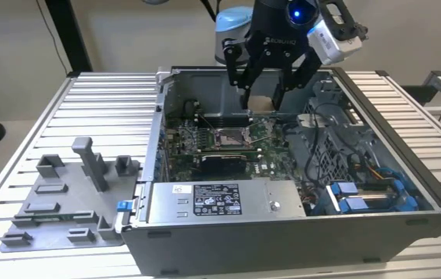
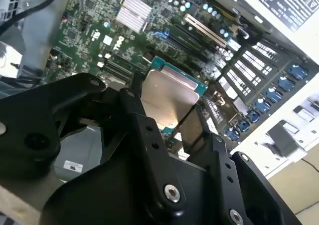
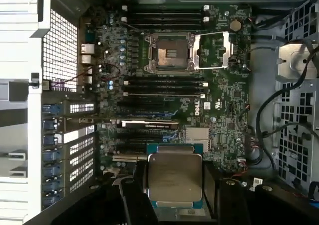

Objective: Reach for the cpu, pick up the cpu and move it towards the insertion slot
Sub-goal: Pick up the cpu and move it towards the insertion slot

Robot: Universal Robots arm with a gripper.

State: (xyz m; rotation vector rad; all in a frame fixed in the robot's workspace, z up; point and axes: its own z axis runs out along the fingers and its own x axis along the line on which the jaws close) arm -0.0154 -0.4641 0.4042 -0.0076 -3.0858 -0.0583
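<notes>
Starting at the exterior view's left, you have the grey plastic tray (image 1: pixel 61 218) lying flat on the slatted counter (image 1: pixel 96 110), close to the counter's near left corner and just beside the open computer case (image 1: pixel 298 232). The case takes up the middle and right of the counter, its side open upward so you look down onto the green motherboard (image 1: pixel 204 154).

Inside the case, the insertion slot (image 1: pixel 228 137) sits on the motherboard with its silver frame swung open and its dark centre exposed; in the first wrist view you see the same slot (image 3: pixel 168 53) with the open frame lying beside it.

Further right and higher, your gripper (image 1: pixel 263 102) hangs over the case, its black fingers (image 1: pixel 243 75) pinched against the cpu (image 1: pixel 261 104). The cpu is lifted clear of the board, above and a little in front of the slot and not touching it.

In both wrist views the cpu (image 3: pixel 174 177) (image 2: pixel 167 98) shows its silvery top and thin green edge, clamped between the two fingers (image 2: pixel 149 135), with the motherboard well below it. In the first wrist view the slot lies well apart from the held cpu.
</notes>
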